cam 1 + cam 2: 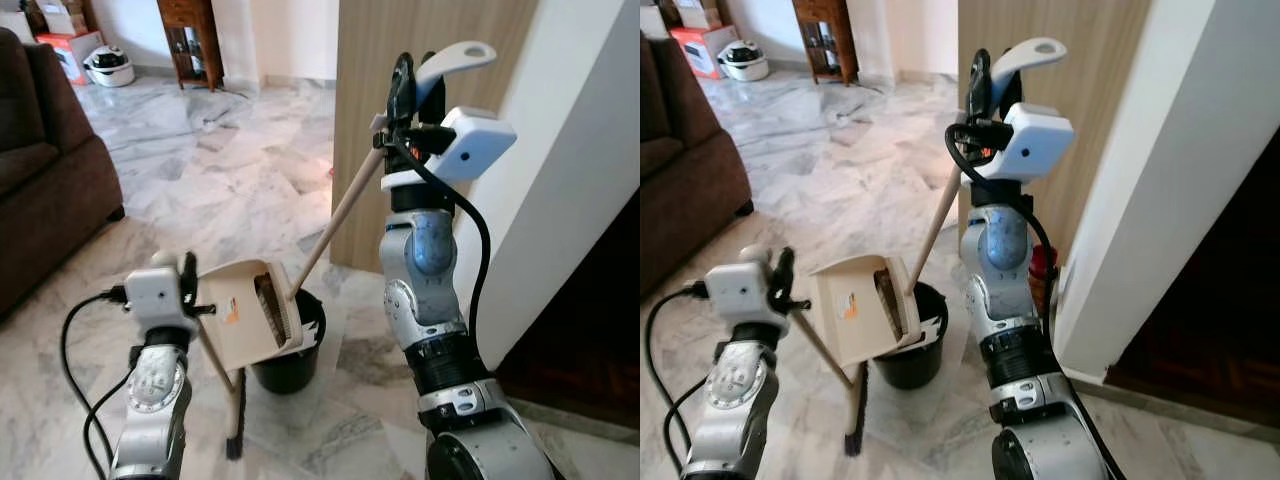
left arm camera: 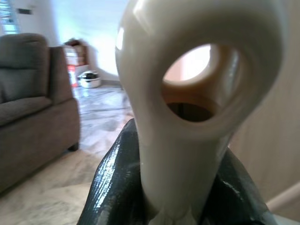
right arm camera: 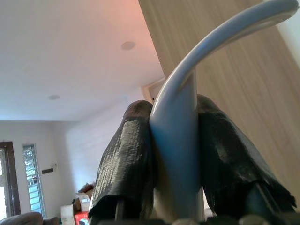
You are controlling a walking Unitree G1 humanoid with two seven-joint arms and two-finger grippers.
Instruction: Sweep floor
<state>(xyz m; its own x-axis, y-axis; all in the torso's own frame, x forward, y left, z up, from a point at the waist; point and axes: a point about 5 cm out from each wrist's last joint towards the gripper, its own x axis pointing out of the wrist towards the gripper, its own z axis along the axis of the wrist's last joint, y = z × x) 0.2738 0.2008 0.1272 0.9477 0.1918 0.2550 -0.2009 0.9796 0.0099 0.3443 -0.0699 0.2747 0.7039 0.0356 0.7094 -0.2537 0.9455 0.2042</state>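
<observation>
Marble floor (image 1: 240,170) spread out below, with a black bin (image 1: 288,358) beside the wooden panel. Over the bin tilted the dustpan (image 1: 245,310), its long handle (image 1: 335,225) slanting up to the right gripper (image 1: 412,88), clamped on the grip; the left gripper (image 1: 186,275) pinched the broom's handle (image 2: 183,117), brush (image 1: 235,425) on the floor

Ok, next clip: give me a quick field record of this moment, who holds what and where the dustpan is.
right gripper: raised, fingers shut on the dustpan's long handle
dustpan: tilted, its back end over the bin
bin: black, on the floor by the wood panel
left gripper: low, shut on the broom's handle
broom: bristles down on the floor beside the bin
floor: marble
sofa: brown, to the robot's left
</observation>
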